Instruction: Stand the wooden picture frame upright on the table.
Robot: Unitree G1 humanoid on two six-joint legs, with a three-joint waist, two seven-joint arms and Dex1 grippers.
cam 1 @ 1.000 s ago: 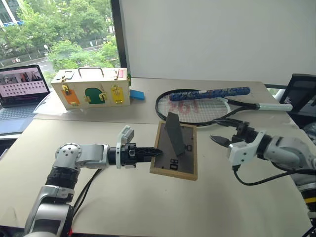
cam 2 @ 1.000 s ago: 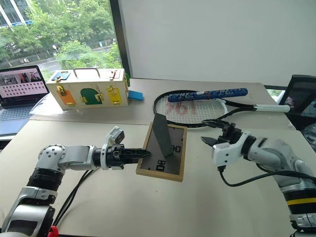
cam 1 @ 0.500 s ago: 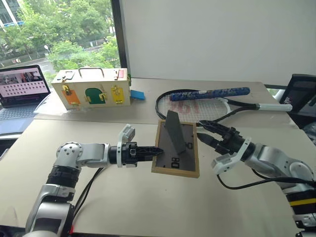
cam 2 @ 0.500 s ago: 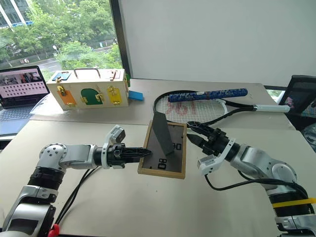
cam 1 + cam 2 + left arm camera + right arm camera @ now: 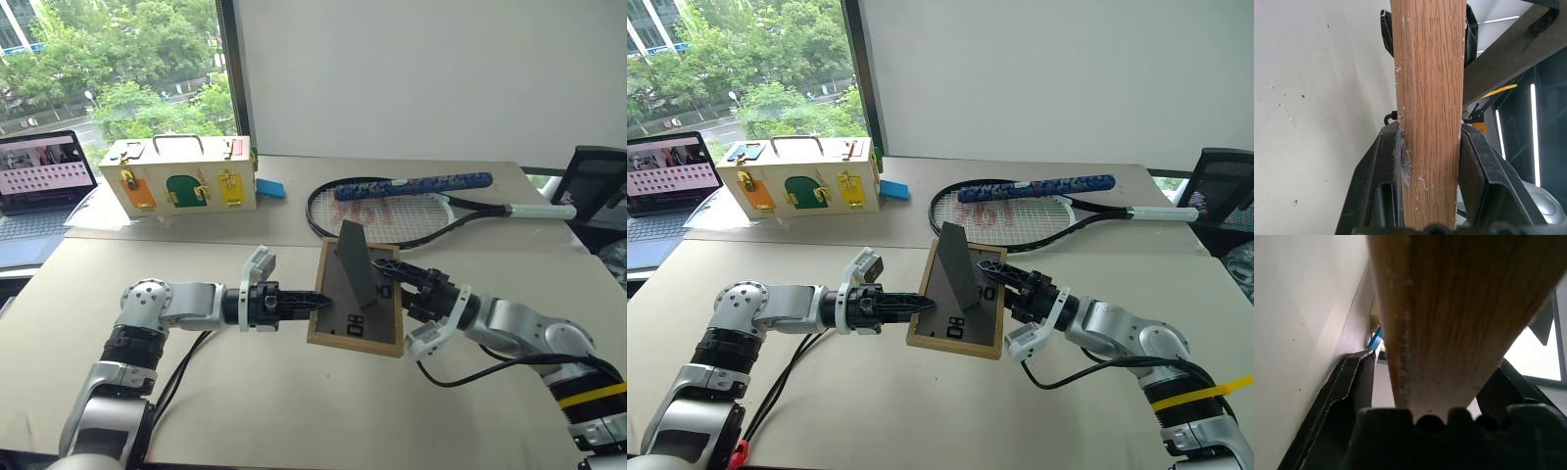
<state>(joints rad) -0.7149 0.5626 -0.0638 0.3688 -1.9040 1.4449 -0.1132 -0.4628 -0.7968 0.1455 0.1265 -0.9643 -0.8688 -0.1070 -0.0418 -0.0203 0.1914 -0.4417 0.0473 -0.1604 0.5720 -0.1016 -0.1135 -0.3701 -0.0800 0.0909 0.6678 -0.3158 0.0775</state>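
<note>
The small light-wood picture frame (image 5: pixel 358 302), grey backing and triangular stand facing up, is held above the beige table (image 5: pixel 245 392). The left wrist view shows the left gripper (image 5: pixel 321 303) clamped on its edge. The right gripper (image 5: pixel 991 279) has advanced; its spread fingers now straddle the opposite edge. Bare tabletop surrounds the frame; a black racket (image 5: pixel 392 208) lies behind.
</note>
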